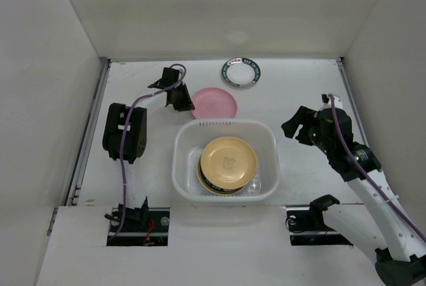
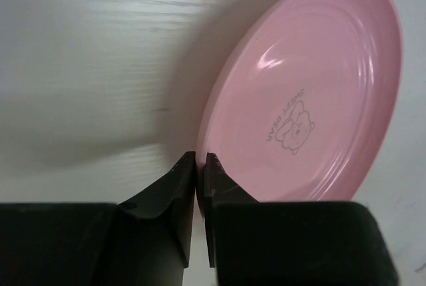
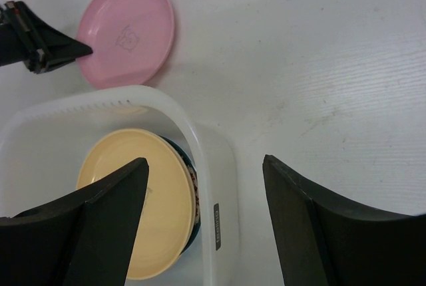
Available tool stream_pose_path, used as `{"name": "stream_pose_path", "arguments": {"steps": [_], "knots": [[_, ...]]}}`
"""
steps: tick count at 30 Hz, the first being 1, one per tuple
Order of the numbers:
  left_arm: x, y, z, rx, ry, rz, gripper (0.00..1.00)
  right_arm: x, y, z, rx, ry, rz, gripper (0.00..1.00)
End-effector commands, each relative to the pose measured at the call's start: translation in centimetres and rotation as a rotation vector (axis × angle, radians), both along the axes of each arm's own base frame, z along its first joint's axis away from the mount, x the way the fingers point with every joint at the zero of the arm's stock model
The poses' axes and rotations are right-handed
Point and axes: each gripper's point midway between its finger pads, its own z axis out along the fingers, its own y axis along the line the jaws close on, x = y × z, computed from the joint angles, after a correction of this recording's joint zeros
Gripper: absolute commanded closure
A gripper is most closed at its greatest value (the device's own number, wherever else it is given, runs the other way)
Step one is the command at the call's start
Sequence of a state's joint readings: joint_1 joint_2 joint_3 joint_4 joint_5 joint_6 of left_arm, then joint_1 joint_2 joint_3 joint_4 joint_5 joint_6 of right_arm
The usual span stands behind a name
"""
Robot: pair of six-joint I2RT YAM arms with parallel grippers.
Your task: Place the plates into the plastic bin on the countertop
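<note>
One dark-rimmed plate (image 3: 189, 169) peeks, mostly hidden, from under the yellow plate (image 1: 228, 161) in the bin (image 1: 223, 124); left gripper (image 2: 202, 159) clenches pink plate (image 2: 313, 86) by its rim, right gripper (image 3: 205, 161) gapes empty

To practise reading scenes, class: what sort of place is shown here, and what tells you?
Probably a lab test cell, not a kitchen: white walls box in the countertop, two robot arms stand at its edge, and plates lie beside and inside a plastic bin.
</note>
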State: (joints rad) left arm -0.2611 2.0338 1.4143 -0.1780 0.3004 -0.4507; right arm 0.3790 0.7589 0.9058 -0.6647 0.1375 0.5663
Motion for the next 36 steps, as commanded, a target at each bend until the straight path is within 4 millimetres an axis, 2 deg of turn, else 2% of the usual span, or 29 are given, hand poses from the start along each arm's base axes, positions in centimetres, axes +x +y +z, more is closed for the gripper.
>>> {"name": "stream_pose_path", "arguments": {"steps": [1,6,10,12,13,14,16,18,21,24,27,29,31,36], "knots": [[1.3,6.4,6.8,0.042,-0.148,0.163,0.96,0.4,0.5,0.8,0.025,-0.025,0.014,0.25],[1.6,11.6,12.9,-0.012,-0.281,0.325,0.96,0.9,0.9,0.7,0.029,-0.026,0.022,0.25],[0.4,14.8,18.7,-0.094,-0.4,0.449,0.96,1.1,1.6,0.9,0.033,-0.028,0.046,0.25],[-0.9,14.9,21.6,-0.136,-0.453,0.452,0.96,1.1,1.8,1.0,0.036,-0.033,0.052,0.25],[-1.8,14.3,23.2,-0.16,-0.48,0.421,0.95,1.2,1.8,0.9,0.036,-0.033,0.052,0.25],[-3.0,13.5,24.6,-0.187,-0.499,0.385,0.95,1.3,1.9,0.9,0.037,-0.034,0.052,0.25],[-5.4,10.3,26.0,-0.24,-0.508,0.262,0.94,1.5,1.9,0.7,0.033,-0.032,0.053,0.25],[-8.9,6.5,25.7,-0.279,-0.476,0.11,0.93,2.0,1.9,0.7,0.034,-0.038,0.047,0.25],[-14.1,2.1,23.2,-0.28,-0.383,-0.055,0.93,3.9,1.2,1.4,0.033,-0.068,0.0,0.24],[-19.2,-1.5,21.3,-0.237,-0.312,-0.217,0.93,6.9,0.4,2.6,0.071,-0.105,-0.058,0.25],[-22.7,-3.3,19.3,-0.15,-0.262,-0.33,0.93,10.2,0.2,3.1,0.119,-0.123,-0.083,0.25],[-24.3,-4.0,17.9,-0.092,-0.233,-0.375,0.93,12.9,0.2,2.9,0.163,-0.119,-0.088,0.26],[-25.0,-4.4,16.9,-0.059,-0.22,-0.393,0.93,15.0,0.4,2.6,0.214,-0.106,-0.08,0.27],[-25.6,-5.2,15.3,-0.019,-0.193,-0.415,0.92,20.9,2.4,0.2,0.361,-0.043,-0.029,0.31]]}}
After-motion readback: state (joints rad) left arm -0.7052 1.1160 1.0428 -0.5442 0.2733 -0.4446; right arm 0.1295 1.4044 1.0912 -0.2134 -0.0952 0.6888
